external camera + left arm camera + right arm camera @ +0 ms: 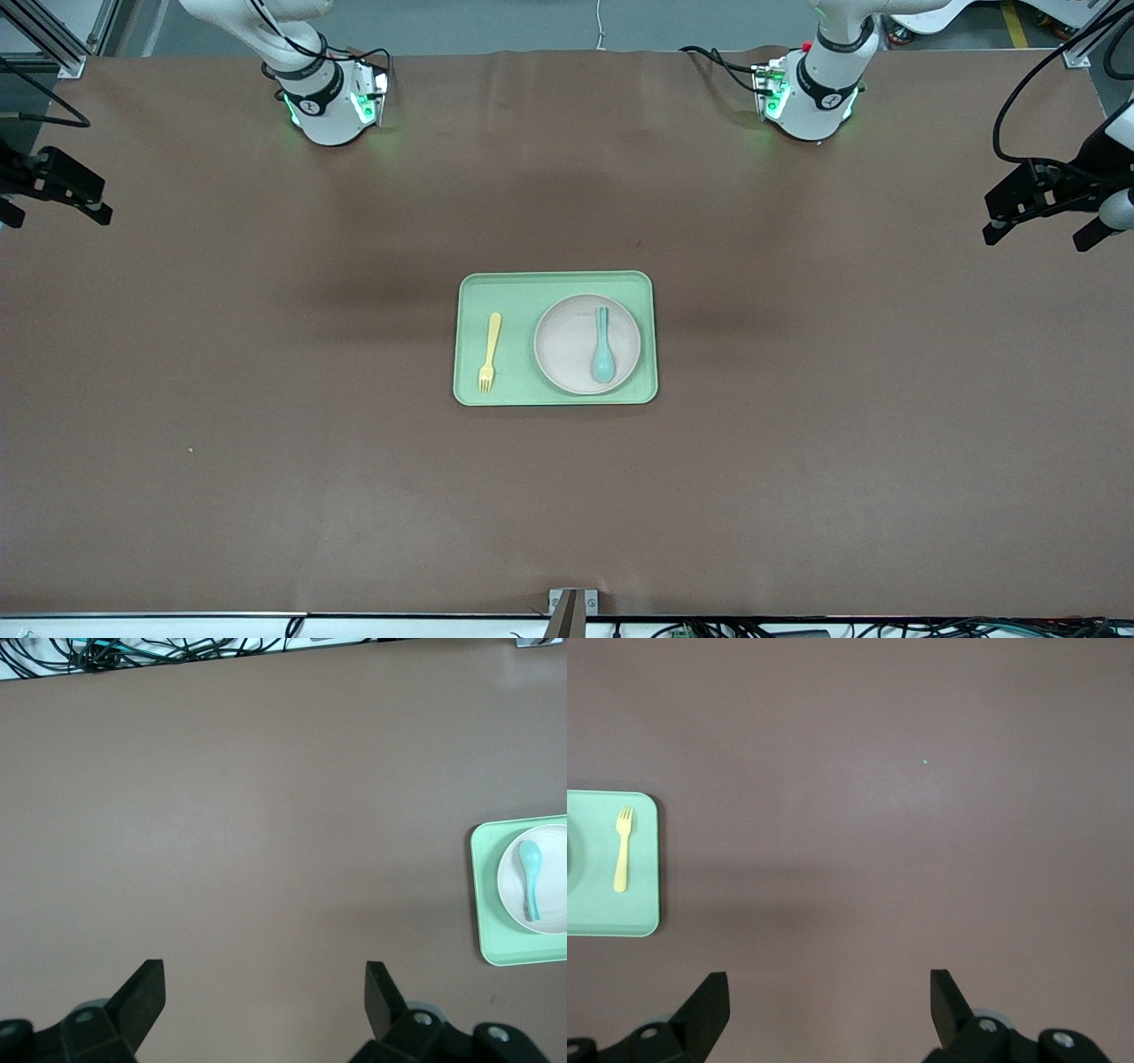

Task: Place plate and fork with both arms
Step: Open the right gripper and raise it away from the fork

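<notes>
The pale beige-pink plate [567, 346] lies in the light green tray [514, 292] at the table's middle, toward the left arm's end of the tray. The pale yellow fork [490, 350] lies in the tray beside the plate, toward the right arm's end. My left gripper [1038, 237] is open and empty over the bare table at the left arm's end. My right gripper [53, 214] is open and empty over the right arm's end. The left wrist view shows its open gripper [264, 979], the plate [554, 886] and the tray [485, 904]. The right wrist view shows its open gripper [828, 988] and the fork [623, 850].
A teal spoon [603, 346] lies on the plate, also in the left wrist view [530, 877]. The brown table [266, 443] spreads wide around the tray. Cables lie along the table edge nearest the front camera [133, 651].
</notes>
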Available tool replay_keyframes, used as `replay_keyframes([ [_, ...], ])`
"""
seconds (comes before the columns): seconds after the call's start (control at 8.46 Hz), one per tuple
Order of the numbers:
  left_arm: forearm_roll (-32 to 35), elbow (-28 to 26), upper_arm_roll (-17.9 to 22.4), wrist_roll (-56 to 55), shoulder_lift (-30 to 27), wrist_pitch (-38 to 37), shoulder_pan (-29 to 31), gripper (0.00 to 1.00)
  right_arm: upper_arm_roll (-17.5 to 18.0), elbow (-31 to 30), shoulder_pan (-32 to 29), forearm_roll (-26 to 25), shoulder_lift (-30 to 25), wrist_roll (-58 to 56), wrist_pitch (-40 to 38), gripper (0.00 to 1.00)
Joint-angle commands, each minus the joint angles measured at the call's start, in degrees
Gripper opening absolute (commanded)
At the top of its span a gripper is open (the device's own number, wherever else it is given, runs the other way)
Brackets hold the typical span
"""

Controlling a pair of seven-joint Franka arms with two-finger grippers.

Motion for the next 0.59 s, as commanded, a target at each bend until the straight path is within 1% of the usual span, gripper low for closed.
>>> replay_keyframes([
  [0.0, -0.26, 1.25, -0.02, -0.09, 0.07, -1.37, 0.26, 0.99, -0.38, -3.59, -1.44, 1.10, -2.74, 0.08, -0.13, 1.00],
  [0.24, -0.26, 1.25, -0.02, -0.09, -0.01, -1.37, 0.26, 0.99, -0.30, -3.98, -1.54, 1.19, -3.29, 0.16, -1.18, 1.00],
  [0.47, -0.09, 1.25, -0.02, -0.09, -0.01, -1.37, 0.26, 0.99, -0.30, -4.07, -1.36, 2.94, -3.21, 0.34, -1.53, 1.00],
])
